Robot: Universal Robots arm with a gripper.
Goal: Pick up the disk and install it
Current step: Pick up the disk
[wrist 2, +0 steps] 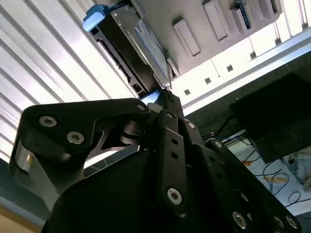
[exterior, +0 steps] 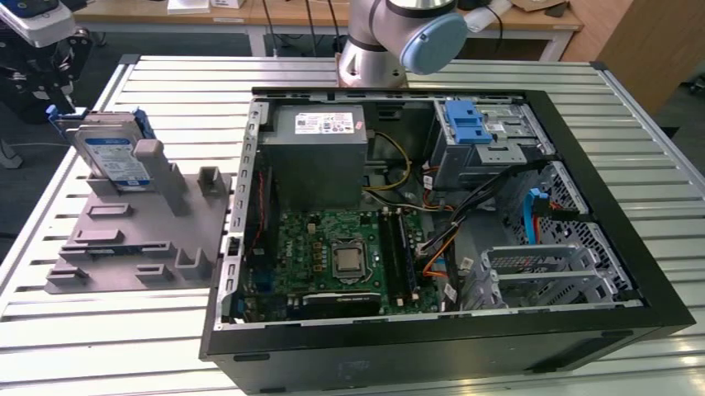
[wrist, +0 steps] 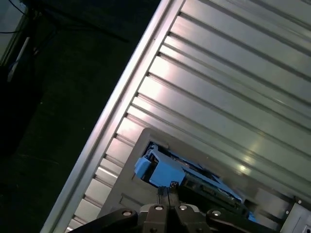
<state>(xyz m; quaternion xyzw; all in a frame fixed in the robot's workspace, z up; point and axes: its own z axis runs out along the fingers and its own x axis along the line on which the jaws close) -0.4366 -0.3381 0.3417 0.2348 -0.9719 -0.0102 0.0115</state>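
Note:
The disk (exterior: pixel 111 157) is a silver drive with a white-and-blue label and blue rails. It stands on edge in a grey holder (exterior: pixel 132 239) on the exterior view's left. My gripper (exterior: pixel 58 103) hangs just above the disk's upper far corner. In both wrist views the fingertips look pressed together with nothing between them, right by the disk's blue rail end: gripper (wrist 2: pixel 164 94) beside disk (wrist 2: pixel 141 43), and gripper (wrist: pixel 165 191) beside disk (wrist: pixel 167 172). Whether the tips touch the rail I cannot tell.
An open black computer case (exterior: pixel 441 346) lies on the slatted metal table (exterior: pixel 111 346), right of the holder. Inside are a grey power-supply box (exterior: pixel 319 148), a motherboard (exterior: pixel 342 256), and a metal bay with a blue latch (exterior: pixel 474 124). The arm's base (exterior: pixel 375 58) stands behind.

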